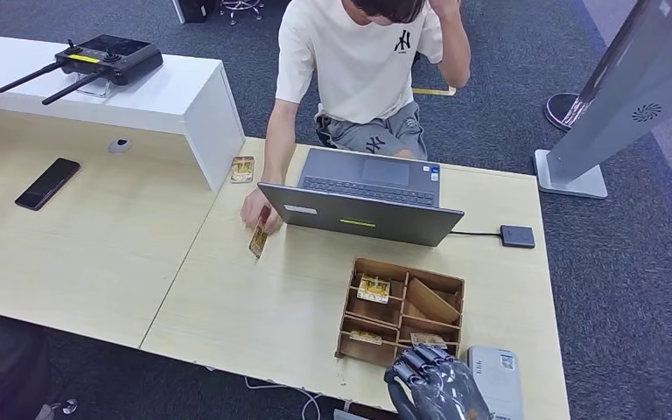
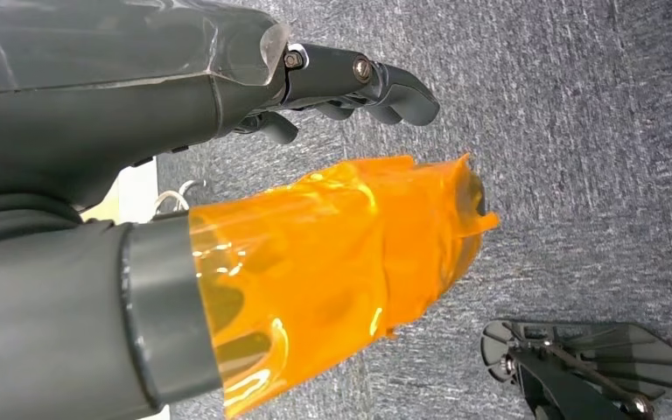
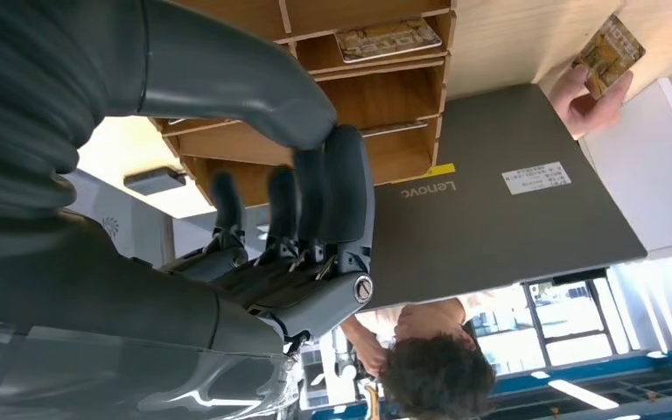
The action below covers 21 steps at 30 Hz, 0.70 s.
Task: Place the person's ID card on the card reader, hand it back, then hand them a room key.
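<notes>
Across the table a person's hand (image 1: pixel 256 210) holds an ID card (image 1: pixel 258 239) upright on the tabletop, left of the laptop; the same ID card (image 3: pixel 609 55) appears in the right wrist view. The black square card reader (image 1: pixel 517 235) lies right of the laptop on a cable. A wooden divided box (image 1: pixel 442 282) holds key cards (image 1: pixel 373 288) in its compartments. My right hand (image 1: pixel 435 381) hovers at the box's near edge, holding nothing, its index fingertip meeting the thumb tip. My left hand (image 2: pixel 350 83) hangs over grey carpet and holds nothing.
An open grey laptop (image 1: pixel 363 197) stands between the person and the box. Another card (image 1: pixel 242 169) lies by the white raised counter (image 1: pixel 184 96), which carries a black remote (image 1: pixel 109 57). A phone (image 1: pixel 46 183) lies at the left. A white device (image 1: pixel 499 376) sits beside my right hand.
</notes>
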Tool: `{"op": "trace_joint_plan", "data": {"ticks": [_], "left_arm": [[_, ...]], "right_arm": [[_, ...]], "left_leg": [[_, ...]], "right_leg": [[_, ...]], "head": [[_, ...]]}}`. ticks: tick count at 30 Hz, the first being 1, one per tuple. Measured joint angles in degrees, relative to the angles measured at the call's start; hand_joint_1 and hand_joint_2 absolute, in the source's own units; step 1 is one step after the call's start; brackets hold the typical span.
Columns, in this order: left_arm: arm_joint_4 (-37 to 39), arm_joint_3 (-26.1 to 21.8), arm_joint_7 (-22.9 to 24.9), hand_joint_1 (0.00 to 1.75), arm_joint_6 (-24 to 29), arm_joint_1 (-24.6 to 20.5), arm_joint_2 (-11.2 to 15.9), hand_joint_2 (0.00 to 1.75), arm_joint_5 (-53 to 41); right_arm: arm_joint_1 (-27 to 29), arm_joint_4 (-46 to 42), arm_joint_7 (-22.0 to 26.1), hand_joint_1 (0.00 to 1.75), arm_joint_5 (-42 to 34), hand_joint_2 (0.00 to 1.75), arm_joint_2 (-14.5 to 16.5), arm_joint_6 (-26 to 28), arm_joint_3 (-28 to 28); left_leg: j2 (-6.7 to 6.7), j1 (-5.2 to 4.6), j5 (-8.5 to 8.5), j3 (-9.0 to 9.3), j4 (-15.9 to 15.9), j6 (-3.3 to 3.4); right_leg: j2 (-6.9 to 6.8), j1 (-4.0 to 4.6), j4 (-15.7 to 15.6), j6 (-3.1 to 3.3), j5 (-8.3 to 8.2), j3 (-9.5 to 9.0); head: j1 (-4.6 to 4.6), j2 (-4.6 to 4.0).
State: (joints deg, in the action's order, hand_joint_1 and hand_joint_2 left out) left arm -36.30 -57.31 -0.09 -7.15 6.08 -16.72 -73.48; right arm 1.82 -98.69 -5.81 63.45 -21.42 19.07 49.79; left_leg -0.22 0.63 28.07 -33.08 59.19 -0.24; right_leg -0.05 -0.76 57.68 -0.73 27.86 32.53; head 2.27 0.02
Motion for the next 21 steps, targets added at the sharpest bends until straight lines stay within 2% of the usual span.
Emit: {"op": "trace_joint_plan", "data": {"ticks": [4,10,13,17,21], "left_arm": [[0.7,-0.5,-0.2,0.00,0.2,-0.4,0.0,0.00,-0.8],[1.1,-0.9,-0.5,0.00,0.2,-0.5,0.1,0.00,-1.5],[1.1,-1.3,-0.5,0.00,-0.1,-0.5,0.0,0.00,-1.9],[1.1,-1.8,-0.6,0.00,-0.9,-0.5,0.0,0.00,-2.4],[0.6,-2.4,-0.6,0.00,-1.9,-0.5,-0.1,0.00,-3.0]], "right_arm": [[-0.7,1.5,-0.1,1.23,2.1,1.75,0.9,-0.9,0.0],[-1.7,3.1,-1.1,0.92,4.2,1.75,1.7,-1.9,0.0],[-2.1,3.6,-1.9,0.83,5.4,1.75,2.0,-2.4,0.0],[-2.5,4.0,-3.6,0.78,7.2,1.75,2.4,-2.8,-0.5],[-2.2,3.9,-5.8,0.83,10.1,1.75,2.8,-2.7,-2.0]], "left_leg": [[0.00,0.00,0.00,0.00,0.0,0.00],[0.00,0.00,0.00,0.00,0.0,0.00],[0.00,0.00,0.00,0.00,0.0,0.00],[-0.01,0.00,0.00,0.00,0.0,0.00],[0.00,0.00,0.00,0.00,0.0,0.00]], "right_leg": [[0.00,0.00,0.0,0.00,0.00,0.00],[0.00,0.00,0.0,0.00,0.00,0.00],[0.00,0.00,0.0,0.00,0.00,0.00],[0.00,0.00,0.0,0.00,0.00,0.00],[0.00,0.00,0.0,0.00,0.00,0.00]], "head": [[0.00,0.00],[0.00,0.00],[0.00,0.00],[0.00,0.00],[0.01,0.00]]}}
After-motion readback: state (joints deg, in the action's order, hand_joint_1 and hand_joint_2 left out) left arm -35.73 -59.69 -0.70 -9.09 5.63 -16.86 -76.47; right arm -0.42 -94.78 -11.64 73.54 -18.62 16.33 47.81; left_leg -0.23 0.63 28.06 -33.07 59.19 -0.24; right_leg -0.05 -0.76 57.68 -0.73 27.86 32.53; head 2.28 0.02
